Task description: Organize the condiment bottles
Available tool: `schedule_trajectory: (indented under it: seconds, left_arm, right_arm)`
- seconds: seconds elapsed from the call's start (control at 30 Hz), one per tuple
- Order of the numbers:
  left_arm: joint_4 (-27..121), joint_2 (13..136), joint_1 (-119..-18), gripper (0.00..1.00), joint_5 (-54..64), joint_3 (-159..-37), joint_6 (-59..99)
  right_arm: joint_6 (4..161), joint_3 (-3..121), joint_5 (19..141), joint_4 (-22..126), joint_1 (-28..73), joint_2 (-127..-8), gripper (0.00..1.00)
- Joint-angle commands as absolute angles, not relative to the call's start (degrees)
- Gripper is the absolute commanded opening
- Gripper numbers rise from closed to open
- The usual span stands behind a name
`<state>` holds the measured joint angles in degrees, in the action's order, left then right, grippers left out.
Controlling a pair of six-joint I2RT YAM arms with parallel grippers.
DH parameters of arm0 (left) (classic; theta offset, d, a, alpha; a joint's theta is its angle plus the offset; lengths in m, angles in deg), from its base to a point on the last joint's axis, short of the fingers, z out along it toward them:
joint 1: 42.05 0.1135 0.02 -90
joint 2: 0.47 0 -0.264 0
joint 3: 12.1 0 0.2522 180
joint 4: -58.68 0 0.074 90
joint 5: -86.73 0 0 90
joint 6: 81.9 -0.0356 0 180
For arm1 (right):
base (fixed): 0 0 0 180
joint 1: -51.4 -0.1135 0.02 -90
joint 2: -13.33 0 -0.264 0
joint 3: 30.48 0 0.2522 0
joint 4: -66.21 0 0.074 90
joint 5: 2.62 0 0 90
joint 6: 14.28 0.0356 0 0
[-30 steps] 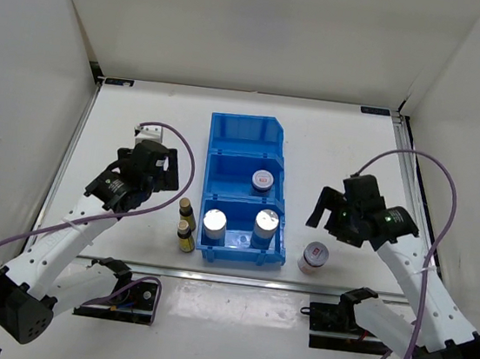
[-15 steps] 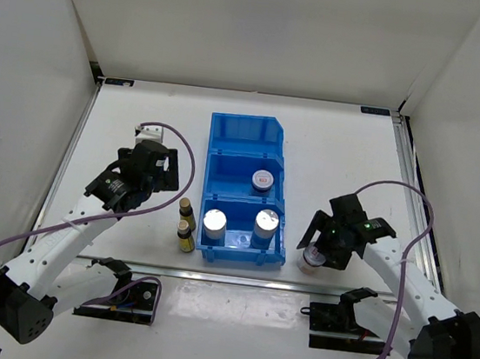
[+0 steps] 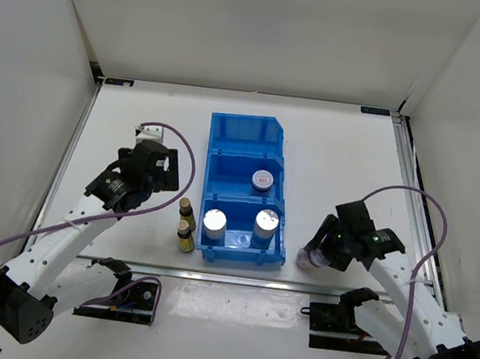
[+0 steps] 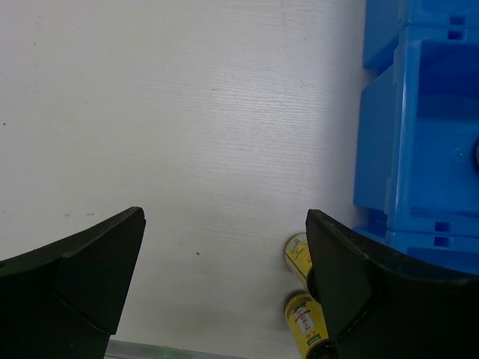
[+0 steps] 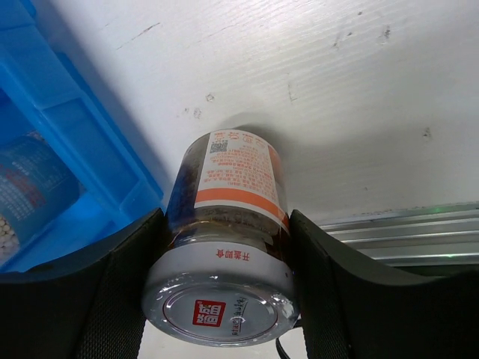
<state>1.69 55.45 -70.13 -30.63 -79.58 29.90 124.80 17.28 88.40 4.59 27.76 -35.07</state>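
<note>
White bench [image 3: 143, 115] in a white-walled cell, blue bin [image 3: 247, 135] at centre; right arm on a jar.
Right fingers [image 5: 329, 284] clenched on the red-label jar [image 5: 228, 194], which sits on the bench just right of the bin's near compartment. Left fingers [image 4: 82, 277] spread wide, grasping nothing, above the bench. Two silver-topped cylinders [image 3: 215, 222] in near compartment, second jar [image 3: 262, 180] in middle one, two gold-capped amber bottles [image 3: 187, 208] side by side on the bench just left of the bin.

Right gripper [image 3: 315, 255] sits over a white jar [image 3: 305, 259] just beside the blue bin's [image 3: 239, 256] near right corner
</note>
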Motion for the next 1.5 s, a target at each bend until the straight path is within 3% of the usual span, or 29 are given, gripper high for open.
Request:
schedule_trajectory:
  seconds: [0.0, 0.27, 0.43, 0.9, 1.23, 1.43, 1.47]
  left_arm:
    - [2.55, 55.51, -69.74, 0.99, -29.99, -81.41, 29.46]
    - [2.55, 55.51, -69.74, 0.99, -29.99, -81.41, 29.46]
    - [2.55, 55.51, -69.74, 0.99, -29.46, -81.41, 29.46]
    - [2.55, 55.51, -69.74, 0.99, -29.46, -81.41, 29.46]
    - [2.55, 55.51, -69.74, 0.99, -29.46, -81.41, 29.46]
    - [2.55, 55.51, -69.74, 0.99, -29.46, -81.41, 29.46]
    - [2.55, 55.51, -69.74, 0.99, -29.46, -81.41, 29.46]
  right_arm:
    - [126.43, 21.60, 90.28, 2.18, 27.84, -33.78, 0.25]
    - [121.96, 33.54, 96.96, 2.60, 27.84, -35.18, 0.06]
    - [113.61, 46.70, 94.86, 10.86, 26.62, -46.22, 0.00]
    - [96.20, 91.20, 91.70, 5.78, 10.35, -88.78, 0.00]
    - [94.53, 97.28, 91.08, 3.49, 7.10, -104.78, 0.00]
    - [94.53, 98.42, 91.08, 3.49, 7.10, -109.88, 0.10]
    - [94.53, 98.94, 91.08, 3.49, 7.10, -111.20, 0.15]
